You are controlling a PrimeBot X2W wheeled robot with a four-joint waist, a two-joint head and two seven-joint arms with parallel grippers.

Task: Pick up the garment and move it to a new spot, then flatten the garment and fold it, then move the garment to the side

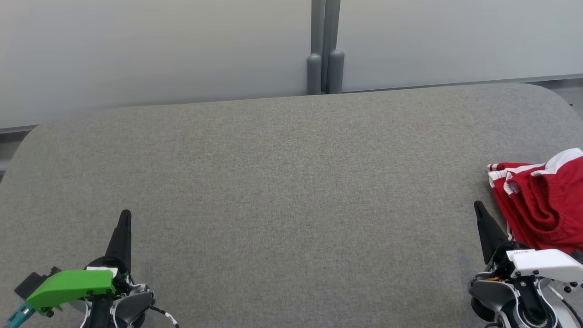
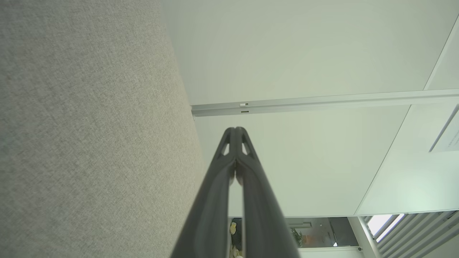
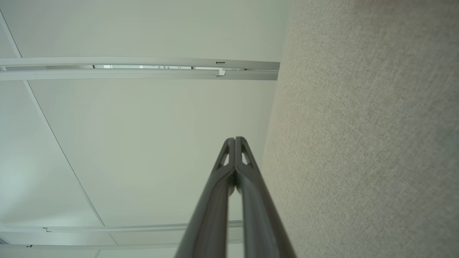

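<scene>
The garment (image 1: 542, 200), red with white stripes and trim, lies folded at the right edge of the grey felt table (image 1: 282, 191) in the head view. My right gripper (image 1: 478, 207) stands just left of the garment, near its lower edge, shut and holding nothing. Far off at the lower left, my left gripper (image 1: 125, 214) is also shut and empty. In each wrist view the two dark fingers press tip to tip, the left gripper (image 2: 235, 129) and the right gripper (image 3: 235, 139) pointing past the table surface toward the wall.
Pale wall panels with a grey post (image 1: 325, 68) stand behind the table's far edge. The rounded table corners fall away at the far left and far right. A green cover (image 1: 70, 284) sits on my left wrist.
</scene>
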